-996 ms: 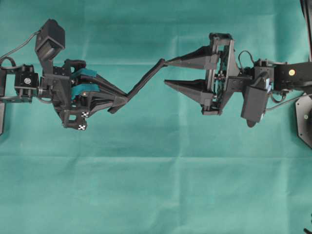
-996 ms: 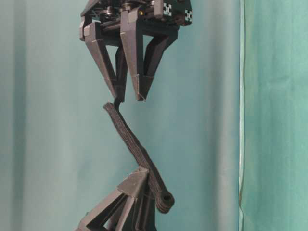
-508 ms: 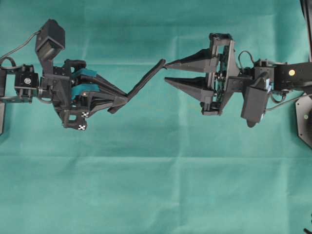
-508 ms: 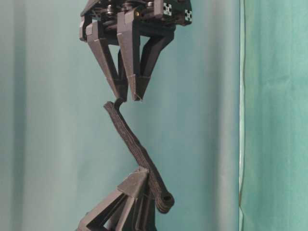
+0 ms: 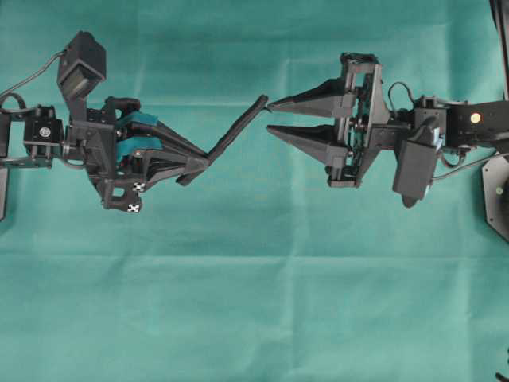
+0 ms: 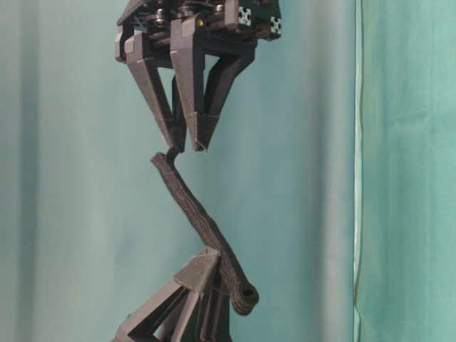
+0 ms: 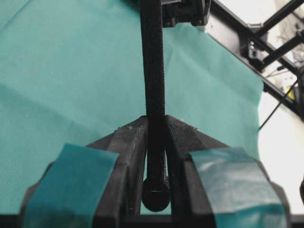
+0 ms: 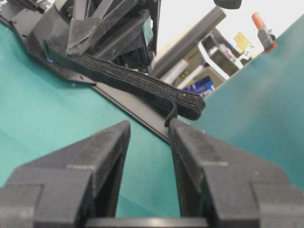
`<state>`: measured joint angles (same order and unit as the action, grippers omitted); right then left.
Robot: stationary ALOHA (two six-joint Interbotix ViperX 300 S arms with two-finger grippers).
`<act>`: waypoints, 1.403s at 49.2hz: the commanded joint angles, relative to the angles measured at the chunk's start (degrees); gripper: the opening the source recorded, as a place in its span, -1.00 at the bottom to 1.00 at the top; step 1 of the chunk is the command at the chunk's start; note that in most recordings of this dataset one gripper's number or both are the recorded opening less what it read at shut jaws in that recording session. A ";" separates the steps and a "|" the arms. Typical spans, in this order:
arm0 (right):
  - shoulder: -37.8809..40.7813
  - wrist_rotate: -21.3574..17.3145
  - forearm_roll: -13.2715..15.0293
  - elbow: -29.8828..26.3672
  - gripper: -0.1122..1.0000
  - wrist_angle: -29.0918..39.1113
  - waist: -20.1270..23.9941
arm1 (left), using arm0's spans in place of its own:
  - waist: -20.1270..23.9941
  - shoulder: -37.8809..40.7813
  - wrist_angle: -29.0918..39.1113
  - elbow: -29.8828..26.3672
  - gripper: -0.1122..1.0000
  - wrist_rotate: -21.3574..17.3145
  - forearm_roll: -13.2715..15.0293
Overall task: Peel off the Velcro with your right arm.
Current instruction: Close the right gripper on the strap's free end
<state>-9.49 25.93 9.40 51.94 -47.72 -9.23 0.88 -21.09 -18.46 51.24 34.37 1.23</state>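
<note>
Velcro strap (image 5: 235, 137) spans mid-air above the green cloth (image 5: 254, 302), knob end clamped in the left gripper (image 7: 156, 142); right gripper (image 8: 148, 130) jaws parted, a finger tip at the free end's curled tab; one layer's tip is already peeled away from the rest.

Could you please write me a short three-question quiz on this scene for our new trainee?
1. True or false: the left gripper is shut on the Velcro strap.
2. Are the right gripper's fingers closed on the strap's free end? A) yes B) no, a gap shows between them
3. Fill in: the strap's rounded knob end sits beside the ____ gripper.

Key: 1 true; 2 B; 3 left.
</note>
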 commanded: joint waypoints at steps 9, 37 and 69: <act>-0.44 0.00 0.18 -1.85 -0.75 -0.53 0.00 | 0.18 -0.26 -0.53 -0.18 -0.63 -0.09 0.09; -0.44 0.18 0.18 -2.11 -0.76 -0.53 -0.09 | 0.18 -0.18 -0.53 0.18 -0.63 0.00 0.09; 1.58 0.18 0.18 -3.78 -0.76 -0.53 -0.09 | 0.18 -0.18 -0.53 0.53 -0.63 0.00 0.09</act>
<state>-7.65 26.19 9.49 49.66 -47.72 -9.40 0.88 -20.92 -18.46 52.38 34.37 1.23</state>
